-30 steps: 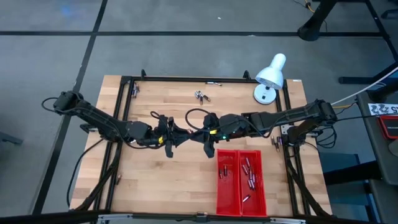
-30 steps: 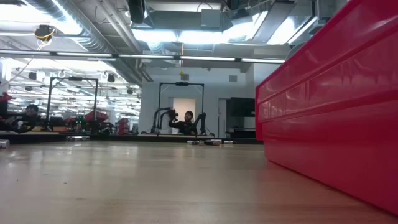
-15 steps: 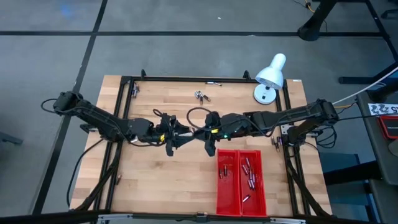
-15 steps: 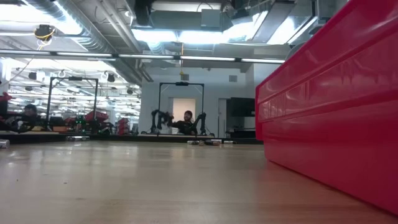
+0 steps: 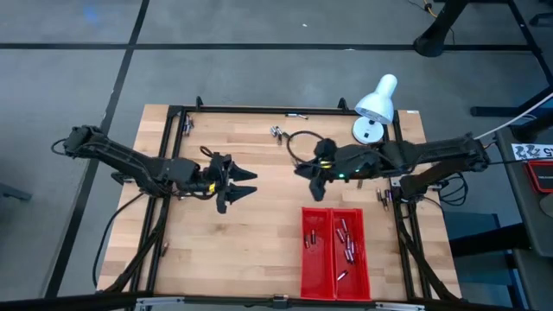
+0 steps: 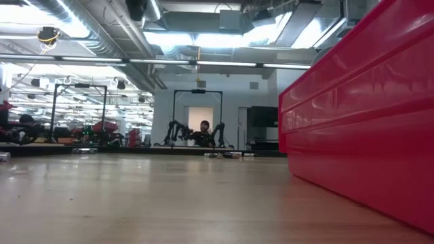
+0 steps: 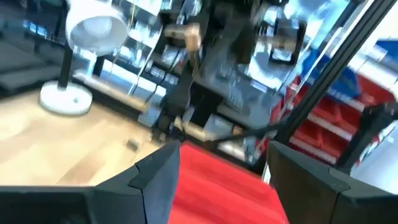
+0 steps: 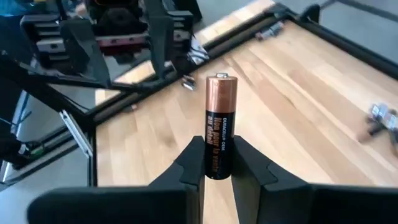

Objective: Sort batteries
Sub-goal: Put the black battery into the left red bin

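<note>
A copper-and-black battery (image 8: 221, 124) stands up between the fingers of my right gripper (image 8: 219, 171), which is shut on it and hovers over the table's middle right (image 5: 309, 173). My left gripper (image 5: 242, 183) hangs open over the table's middle left, pointing toward the right gripper, with nothing between its fingers (image 7: 227, 180). A red tray (image 5: 321, 281) with two compartments lies at the near right; several batteries (image 5: 346, 242) lie in the right compartment and a few (image 5: 308, 238) in the left. Loose batteries (image 5: 278, 132) lie near the far edge. My right gripper pinches the battery's black lower end (image 8: 214, 168) between its two fingers (image 8: 189, 163). The battery sticks out beyond the fingertips along their length, its copper end (image 8: 221, 84) away from the gripper. It is lifted clear of the table.
A white desk lamp (image 5: 376, 104) stands at the far right corner. A black frame rail (image 5: 259, 110) runs along the table's edges. In the low view the red tray's wall (image 6: 359, 115) fills the right side. Bare wood lies between the grippers and at the near left.
The two grippers stood tip to tip over the table's middle. My left gripper has opened and drawn back toward the left edge. My right gripper has pulled away toward the right and far edge and risen, staying shut on the battery.
</note>
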Controlling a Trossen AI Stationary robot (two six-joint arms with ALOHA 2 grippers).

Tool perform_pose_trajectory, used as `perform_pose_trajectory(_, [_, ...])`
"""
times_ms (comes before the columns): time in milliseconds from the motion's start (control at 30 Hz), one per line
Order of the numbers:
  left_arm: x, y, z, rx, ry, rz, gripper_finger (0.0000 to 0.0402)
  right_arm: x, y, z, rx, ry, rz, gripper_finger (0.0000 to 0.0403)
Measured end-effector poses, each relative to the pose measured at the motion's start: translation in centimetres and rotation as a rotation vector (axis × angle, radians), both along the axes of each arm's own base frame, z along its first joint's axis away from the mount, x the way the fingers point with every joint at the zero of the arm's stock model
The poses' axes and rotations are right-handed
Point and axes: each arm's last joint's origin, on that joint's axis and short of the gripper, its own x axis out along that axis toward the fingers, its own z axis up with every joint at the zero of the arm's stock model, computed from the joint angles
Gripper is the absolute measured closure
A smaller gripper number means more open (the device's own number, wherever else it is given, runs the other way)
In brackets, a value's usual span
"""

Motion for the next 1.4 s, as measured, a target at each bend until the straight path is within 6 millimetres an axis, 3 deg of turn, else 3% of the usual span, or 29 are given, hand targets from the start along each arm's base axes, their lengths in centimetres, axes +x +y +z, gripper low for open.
perform_pose_trajectory(167, [-0.9, 0.1, -0.5, -0.060, 0.092, 0.000, 0.0171, -2.5, 1.2, 0.0, 0.037, 0.096, 0.000, 0.0356])
perform_pose_trajectory(333, [-1.1, -0.2, -0.9, -0.081, 0.132, -0.011, 0.0171, -4.6, 3.4, -1.2, 0.121, 0.265, 0.015, 0.0356])
perform_pose_trajectory(633, [-1.2, -0.2, -1.5, -0.080, 0.195, -0.003, 0.0171, -8.4, 9.4, -4.7, 0.278, 0.487, -0.029, 0.0355])
perform_pose_trajectory(867, [-1.0, 0.6, -1.5, -0.059, 0.191, 0.046, 0.0171, -10.6, 11.8, -8.3, 0.350, 0.568, -0.103, 0.0355])
perform_pose_trajectory(1000, [-0.9, 1.0, -1.4, -0.063, 0.188, 0.066, 0.0171, -10.6, 12.5, -9.1, 0.363, 0.539, -0.057, 0.0355])
perform_pose_trajectory(1200, [-0.9, 1.1, -1.4, -0.065, 0.188, 0.072, 0.0171, -9.9, 13.3, -8.7, 0.327, 0.439, 0.072, 0.0355])
perform_pose_trajectory(1400, [-0.9, 1.2, -1.5, -0.096, 0.186, 0.076, 0.0171, -7.5, 12.0, -9.5, 0.312, 0.409, -0.040, 0.0355])
